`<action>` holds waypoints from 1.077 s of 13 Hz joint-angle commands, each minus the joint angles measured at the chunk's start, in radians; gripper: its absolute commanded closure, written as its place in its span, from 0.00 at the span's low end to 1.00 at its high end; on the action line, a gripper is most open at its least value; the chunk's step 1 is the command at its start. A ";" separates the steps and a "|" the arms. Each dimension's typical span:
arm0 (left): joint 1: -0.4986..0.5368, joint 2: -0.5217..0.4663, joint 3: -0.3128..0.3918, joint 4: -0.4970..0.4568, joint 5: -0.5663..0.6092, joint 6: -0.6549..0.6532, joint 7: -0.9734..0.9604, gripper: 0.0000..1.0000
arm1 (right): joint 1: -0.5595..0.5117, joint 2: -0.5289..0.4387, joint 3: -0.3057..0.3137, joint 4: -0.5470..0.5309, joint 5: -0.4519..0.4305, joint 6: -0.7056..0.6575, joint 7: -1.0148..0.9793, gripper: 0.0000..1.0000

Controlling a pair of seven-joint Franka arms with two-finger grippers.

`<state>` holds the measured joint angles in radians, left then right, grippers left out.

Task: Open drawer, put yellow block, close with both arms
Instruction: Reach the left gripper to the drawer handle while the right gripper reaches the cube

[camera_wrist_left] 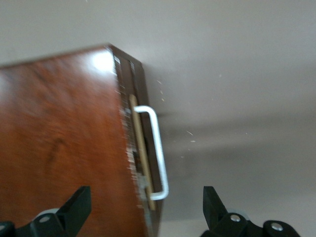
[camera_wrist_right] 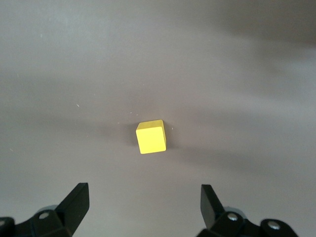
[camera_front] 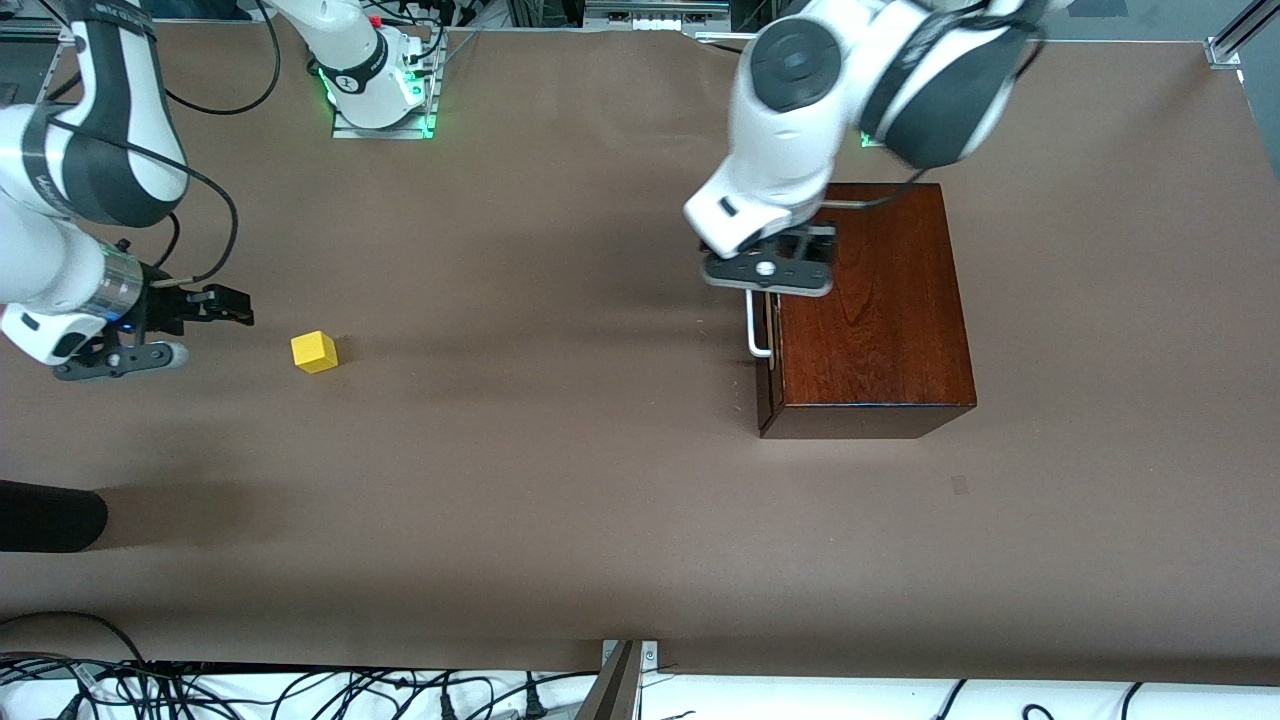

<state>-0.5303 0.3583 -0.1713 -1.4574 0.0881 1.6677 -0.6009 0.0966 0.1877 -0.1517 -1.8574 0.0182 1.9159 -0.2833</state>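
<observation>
The drawer is shut inside the dark wooden box, which sits at the right of the middle of the front view. Its white handle sticks out from the box's front. The left gripper hangs right over the handle, and its jaws are spread wide with nothing in them. In the left wrist view the handle sits between the two black fingertips, but farther down.

The yellow block sits alone on the brown tabletop, at the left of the front view, well apart from the box. The right gripper is high above the table, still short of the block, jaws spread and empty too.

I think the first step is in hand: opening the drawer. Next, the left gripper should go down, pinch the handle and pull it out straight.
</observation>
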 commanded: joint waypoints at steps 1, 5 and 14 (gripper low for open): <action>-0.052 0.092 0.013 0.028 0.045 0.027 -0.103 0.00 | -0.003 -0.060 0.004 -0.147 0.013 0.127 -0.126 0.00; -0.080 0.157 0.010 0.000 0.070 0.090 -0.249 0.00 | -0.003 -0.067 0.004 -0.304 0.014 0.325 -0.234 0.00; -0.082 0.195 0.010 -0.092 0.176 0.188 -0.296 0.00 | -0.005 0.025 0.007 -0.413 0.016 0.598 -0.261 0.00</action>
<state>-0.5994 0.5583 -0.1701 -1.5425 0.2348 1.8500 -0.8813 0.0967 0.1866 -0.1490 -2.2626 0.0182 2.4639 -0.5215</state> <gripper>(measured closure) 0.000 0.000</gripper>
